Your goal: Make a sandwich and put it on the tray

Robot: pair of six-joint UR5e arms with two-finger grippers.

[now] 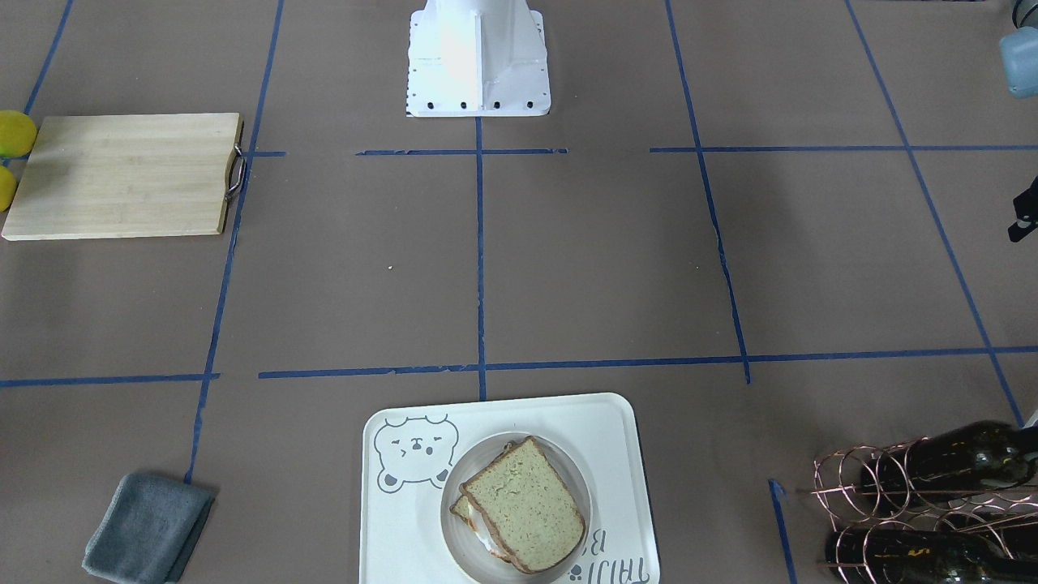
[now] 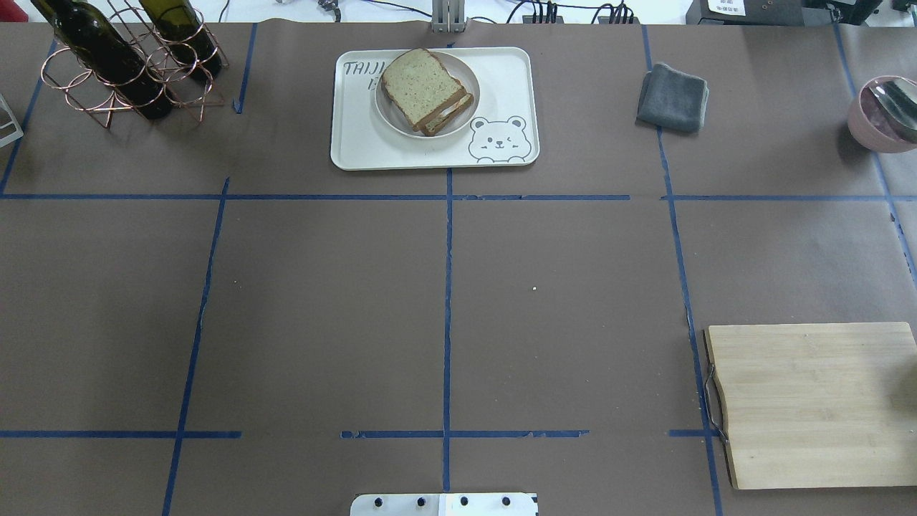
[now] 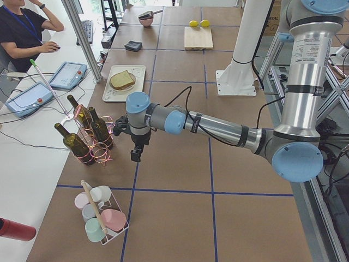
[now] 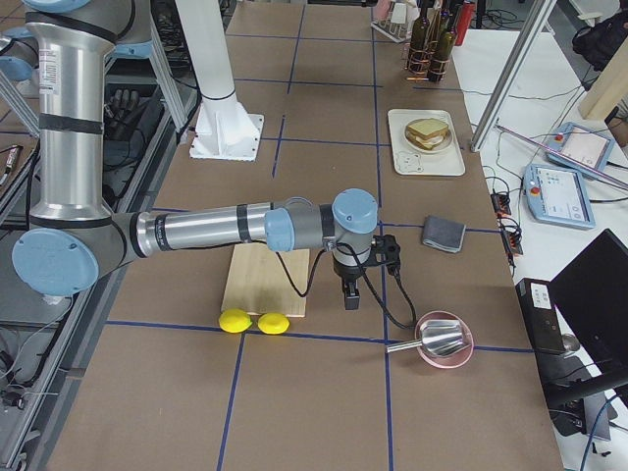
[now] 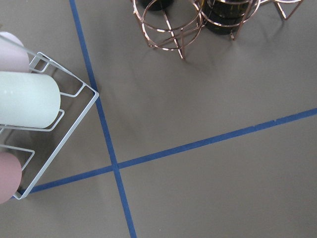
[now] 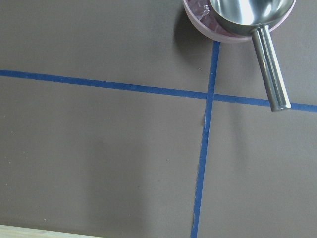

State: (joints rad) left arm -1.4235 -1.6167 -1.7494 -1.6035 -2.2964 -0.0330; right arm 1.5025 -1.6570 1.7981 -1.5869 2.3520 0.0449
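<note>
The sandwich (image 1: 525, 503) lies on a small round white plate (image 1: 474, 461), and the plate stands on the white bear-face tray (image 1: 600, 438) at the table's far middle edge. The overhead view shows the sandwich (image 2: 423, 87), plate (image 2: 401, 125) and tray (image 2: 358, 143) too. My left gripper (image 3: 135, 155) hangs over bare table beside the bottle rack, far from the tray. My right gripper (image 4: 350, 297) hangs between the cutting board and the pink bowl. Both show only in the side views, and both are open.
A wooden cutting board (image 2: 809, 401) lies at the near right, with two lemons (image 4: 253, 321) beside it. A grey cloth (image 2: 673, 97), a pink bowl with a metal scoop (image 2: 885, 111), a copper bottle rack (image 2: 122, 64) and a wire cup rack (image 3: 101, 218) stand around.
</note>
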